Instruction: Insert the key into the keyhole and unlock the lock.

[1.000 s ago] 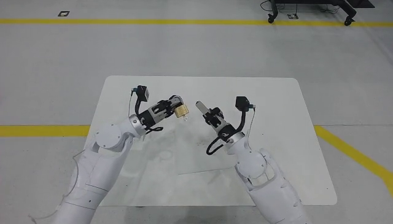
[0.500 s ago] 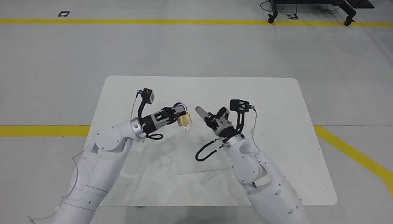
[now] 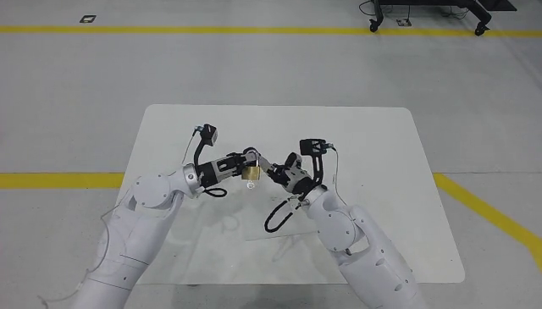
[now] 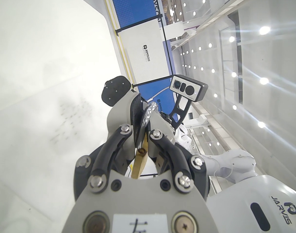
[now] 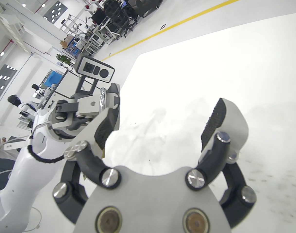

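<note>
2 grippers meet above the white table (image 3: 373, 224): the left gripper (image 3: 244, 165) is clenched on the brass padlock (image 3: 251, 173), held in the air, and the right gripper (image 5: 167, 112) stands spread and empty just beside it. The key is too small to tell apart here. Judged risk: the right fingers (image 5: 211, 124) close on the lock body rather than the key, wrenching the padlock askew in its grasp.

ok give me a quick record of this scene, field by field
left hand: shut on the padlock, held over the table
right hand: open, holding nothing, close beside the padlock
padlock: brass body, silver shackle
table: white, with faint scuff marks
</note>
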Tool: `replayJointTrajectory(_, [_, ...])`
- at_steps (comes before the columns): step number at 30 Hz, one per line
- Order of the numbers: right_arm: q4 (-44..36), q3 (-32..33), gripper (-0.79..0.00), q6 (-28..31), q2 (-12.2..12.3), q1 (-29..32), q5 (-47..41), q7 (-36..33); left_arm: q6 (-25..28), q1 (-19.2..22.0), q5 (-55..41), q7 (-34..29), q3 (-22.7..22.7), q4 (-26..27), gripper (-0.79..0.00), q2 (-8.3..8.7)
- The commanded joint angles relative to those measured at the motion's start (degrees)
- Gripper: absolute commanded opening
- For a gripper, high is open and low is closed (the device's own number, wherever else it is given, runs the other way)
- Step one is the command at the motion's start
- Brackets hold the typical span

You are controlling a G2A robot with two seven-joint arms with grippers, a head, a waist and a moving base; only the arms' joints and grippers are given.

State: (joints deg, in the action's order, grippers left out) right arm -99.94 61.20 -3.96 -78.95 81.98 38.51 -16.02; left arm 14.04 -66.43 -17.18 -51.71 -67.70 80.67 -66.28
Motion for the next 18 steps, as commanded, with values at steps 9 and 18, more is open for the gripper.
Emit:
replayJointTrajectory(9, [-0.85, 0.95, 0.000, 1.50, 0.25, 0.92, -1.30, 0.06, -3.01, 0.34, 2.97, 6.47, 0.36, -0.55, -0.785, -0.15])
replayJointTrajectory(18, [-0.30, 0.16, -0.268, 5.35, 0.21, 1.86, -5.56, -0.07, -5.78, 0.89, 1.67, 9.68, 0.70, -0.69, -0.785, -0.53])
